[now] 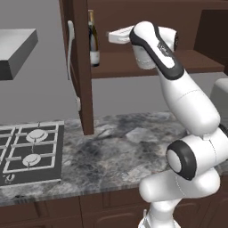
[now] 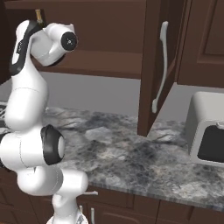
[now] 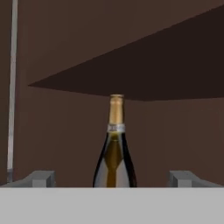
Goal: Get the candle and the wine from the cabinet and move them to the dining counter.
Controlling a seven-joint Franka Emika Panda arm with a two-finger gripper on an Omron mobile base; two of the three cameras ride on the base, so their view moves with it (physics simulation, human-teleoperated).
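Cabinet (image 1: pixel 133 67) shelf, pale-labelled wine (image 1: pixel 93 39) upright

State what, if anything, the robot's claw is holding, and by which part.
Nothing. The open claw faces the tall dark glass wine bottle, its fingertips apart from it.

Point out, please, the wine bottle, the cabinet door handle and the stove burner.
wine bottle (image 3: pixel 115 148), hand view, on its shoulder below the foil.
cabinet door handle (image 2: pixel 162 65), right base view, mid bar.
stove burner (image 1: pixel 36 135), left base view, rear burner cap.
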